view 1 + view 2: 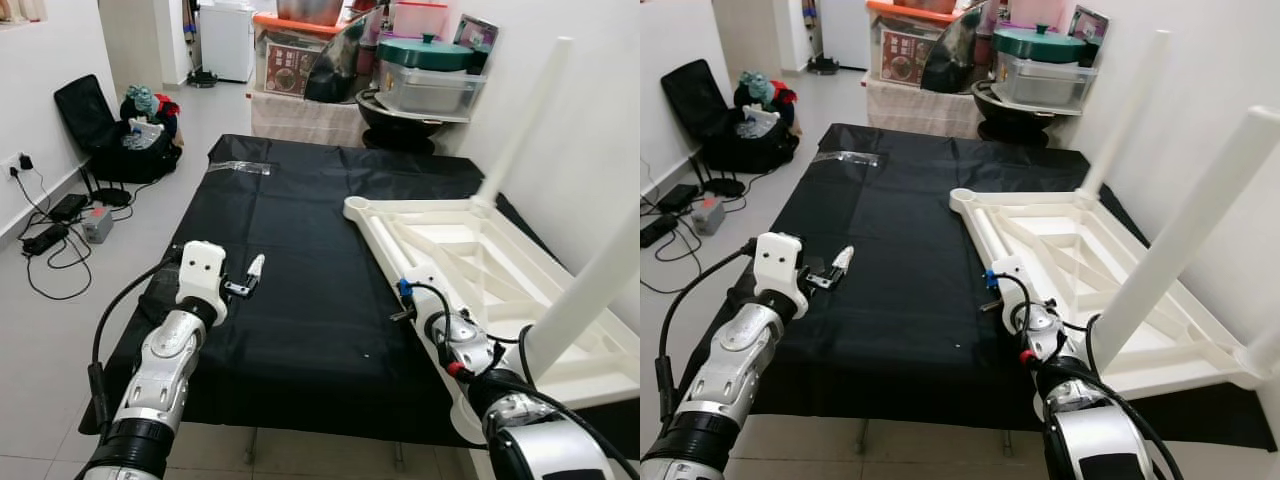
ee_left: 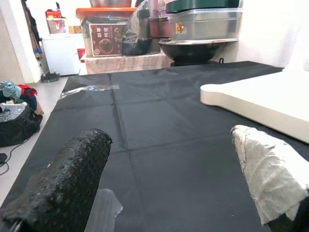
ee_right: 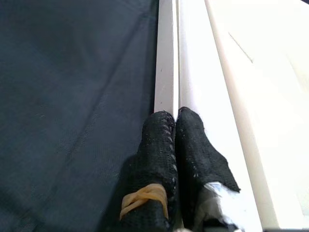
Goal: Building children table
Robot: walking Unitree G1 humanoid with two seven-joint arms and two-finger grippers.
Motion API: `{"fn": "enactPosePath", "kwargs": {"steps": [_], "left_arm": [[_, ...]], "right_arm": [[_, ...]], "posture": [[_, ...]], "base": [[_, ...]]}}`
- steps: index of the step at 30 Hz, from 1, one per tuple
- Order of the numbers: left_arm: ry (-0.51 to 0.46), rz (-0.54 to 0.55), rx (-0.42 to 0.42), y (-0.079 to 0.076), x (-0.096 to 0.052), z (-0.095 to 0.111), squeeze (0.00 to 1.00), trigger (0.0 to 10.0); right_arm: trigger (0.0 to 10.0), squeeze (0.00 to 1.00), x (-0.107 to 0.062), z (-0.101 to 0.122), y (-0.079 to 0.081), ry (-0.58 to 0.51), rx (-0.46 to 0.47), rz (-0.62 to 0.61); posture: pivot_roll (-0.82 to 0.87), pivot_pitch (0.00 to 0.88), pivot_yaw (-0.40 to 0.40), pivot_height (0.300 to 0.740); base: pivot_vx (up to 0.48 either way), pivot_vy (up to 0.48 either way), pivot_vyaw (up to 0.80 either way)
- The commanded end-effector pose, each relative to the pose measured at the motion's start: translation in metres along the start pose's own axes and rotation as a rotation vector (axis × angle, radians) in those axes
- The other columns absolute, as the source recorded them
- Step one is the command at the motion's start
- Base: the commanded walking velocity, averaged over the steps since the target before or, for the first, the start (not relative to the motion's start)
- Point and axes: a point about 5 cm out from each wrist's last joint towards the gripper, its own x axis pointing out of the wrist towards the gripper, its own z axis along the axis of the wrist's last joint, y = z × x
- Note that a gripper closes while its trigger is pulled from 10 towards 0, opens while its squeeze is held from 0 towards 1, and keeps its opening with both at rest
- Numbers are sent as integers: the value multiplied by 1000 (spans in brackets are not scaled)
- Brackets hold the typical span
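Reaching forward over the black sheet, left arm was stretched out low, left gripper hovering above the cloth with fingers spread wide, holding nothing; one finger was black, the other wrapped in white. Right arm was bent in near the body, right gripper lying against the near side rail of the table, fingers pressed together, tips touching the rail where it met the sheet. White table lay upside down on the sheet's right side by the wall, two legs standing up, tilted. Boxes and pots were stacked beyond the far end, a bag sat on the floor to the left
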Motion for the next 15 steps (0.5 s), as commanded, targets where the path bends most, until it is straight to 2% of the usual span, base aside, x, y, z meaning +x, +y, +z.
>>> {"fn": "enactPosePath", "kwargs": {"steps": [1,4,5,6,8,10,11,12,14,15], "left_arm": [[26,-9,16,-1,-2,-4,0,10000],[26,-9,16,-1,-2,-4,0,10000],[27,-11,18,0,-2,-4,0,10000],[27,-11,18,0,-2,-4,0,10000],[28,-13,22,1,-1,-4,0,10000],[28,-13,22,1,-1,-4,0,10000],[28,-14,24,2,-1,-3,0,10000],[28,-14,24,2,-1,-3,0,10000],[27,-18,27,2,-1,-3,0,10000],[27,-18,27,2,-1,-3,0,10000]], "right_arm": [[0,0,-2,-32,23,109,-14,123],[0,0,-2,-32,23,109,-14,123],[0,0,-2,-26,25,48,-34,155],[0,0,-2,-26,25,48,-34,155],[0,0,-11,-4,42,-210,-88,410],[0,0,-11,-4,42,-210,-88,410],[0,0,-19,1,49,-304,-128,542],[0,0,-19,1,49,-304,-128,542],[0,0,-39,0,60,-402,-173,801],[0,0,-39,0,60,-402,-173,801]], "posture": [[118,0,-124,740],[118,0,-124,740],[117,0,-120,740],[117,0,-120,740],[120,0,-117,740],[120,0,-117,740],[119,0,-114,740],[119,0,-114,740],[121,0,-110,740],[121,0,-110,740]], "base": [[0,0,0],[0,0,0],[0,0,0],[0,0,0],[0,0,0],[0,0,0],[0,0,0],[0,0,0],[0,0,0],[0,0,0]]}}
